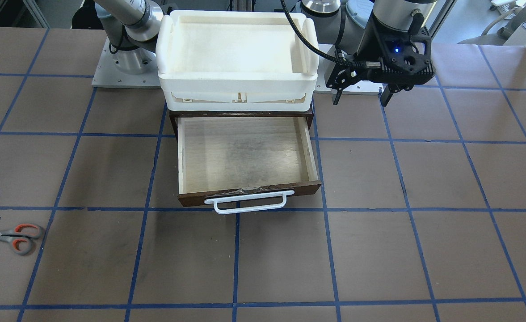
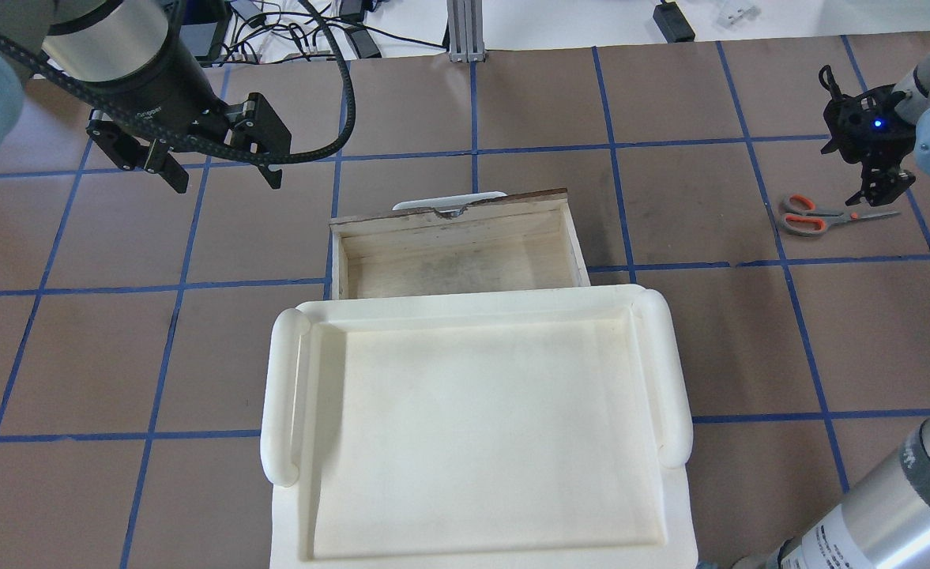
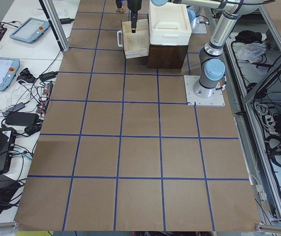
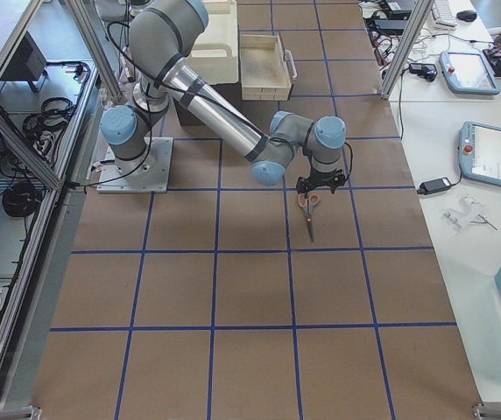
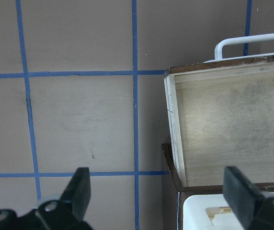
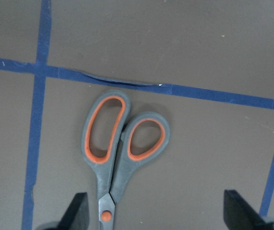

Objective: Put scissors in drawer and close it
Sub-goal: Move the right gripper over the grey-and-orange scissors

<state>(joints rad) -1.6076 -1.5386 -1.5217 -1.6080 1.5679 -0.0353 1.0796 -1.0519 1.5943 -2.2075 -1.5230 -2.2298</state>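
Note:
The scissors [image 6: 120, 148], grey handles with orange-lined loops, lie flat on the table far out on my right side [image 2: 808, 215] [image 1: 19, 237]. My right gripper [image 6: 158, 213] is open and empty just above them [image 2: 875, 190]. The scissors' pivot lies between its fingers, near one of them, and the blades run out of the wrist view. The drawer [image 1: 245, 152] is pulled open and empty, its white handle [image 1: 249, 202] facing away from me. My left gripper [image 2: 226, 183] is open and empty, hovering beside the drawer [image 5: 233, 124].
A large white plastic bin [image 2: 472, 304] sits on the dark brown case [image 1: 172, 120] above the drawer. Blue tape lines grid the brown table. Operator tables with tablets and cables stand past the far edge [image 4: 483, 149].

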